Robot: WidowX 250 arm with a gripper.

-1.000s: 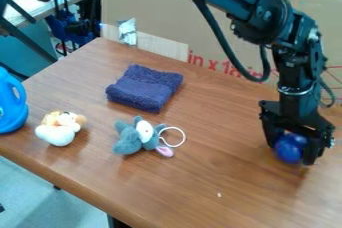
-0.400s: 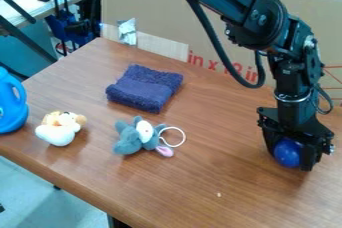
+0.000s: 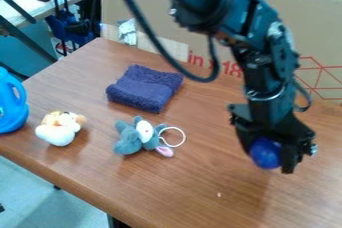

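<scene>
Blue ball (image 3: pixel 265 152) is hanging pinched in the gripper (image 3: pixel 270 161), right of the gray plush toy (image 3: pixel 131 139), grasped but unreleased.

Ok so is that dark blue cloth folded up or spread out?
Folded: the cloth lies as a compact, thick pad on the table, its layers stacked.

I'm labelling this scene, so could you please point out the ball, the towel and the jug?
Ball (image 3: pixel 265 153): camera view, on the middle of its blue surface.
Towel (image 3: pixel 143 88): camera view, on the middle of its folded top.
Jug (image 3: pixel 7 108): camera view, on its blue body, left of the handle.
</scene>
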